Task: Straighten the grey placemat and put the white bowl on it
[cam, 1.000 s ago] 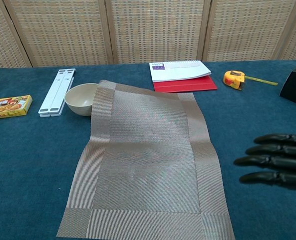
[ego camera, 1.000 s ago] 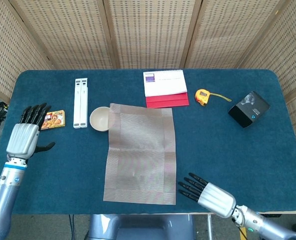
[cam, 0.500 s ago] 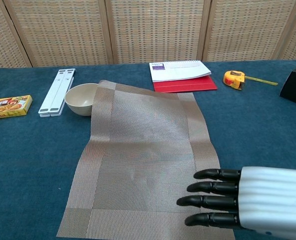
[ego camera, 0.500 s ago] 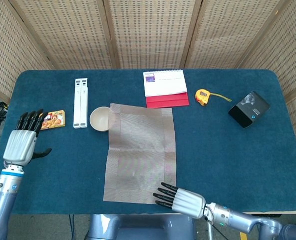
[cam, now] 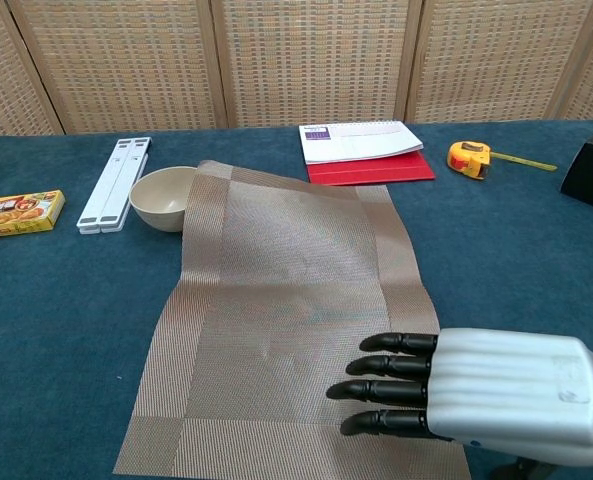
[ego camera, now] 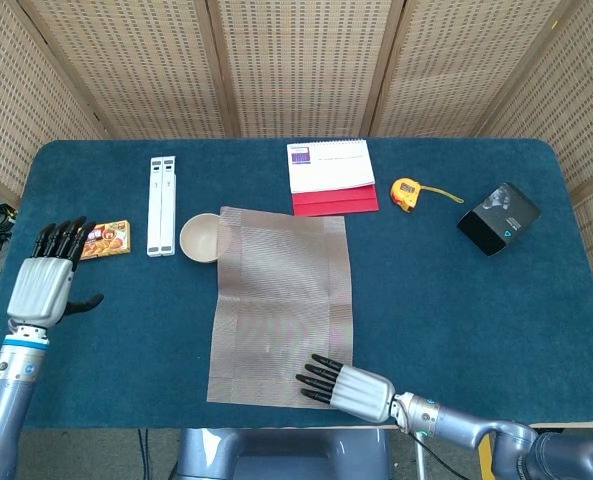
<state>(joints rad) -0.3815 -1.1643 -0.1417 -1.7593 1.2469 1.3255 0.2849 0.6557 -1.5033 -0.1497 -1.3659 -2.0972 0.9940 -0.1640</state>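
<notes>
Grey placemat [cam: 286, 300] corner hidden under flat, spread right hand [cam: 476, 385]; left hand [ego camera: 46, 278] spread, empty

Both hands, left hand [ego camera: 42, 283] and right hand [cam: 496, 386], have ribbed silver backs and black fingers [cam: 381, 391].

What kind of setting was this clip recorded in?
Probably a lab or staged test area, not a home: a table covered in blue cloth, woven folding screens behind it, and unrelated props such as a tape measure and desk calendar.
</notes>
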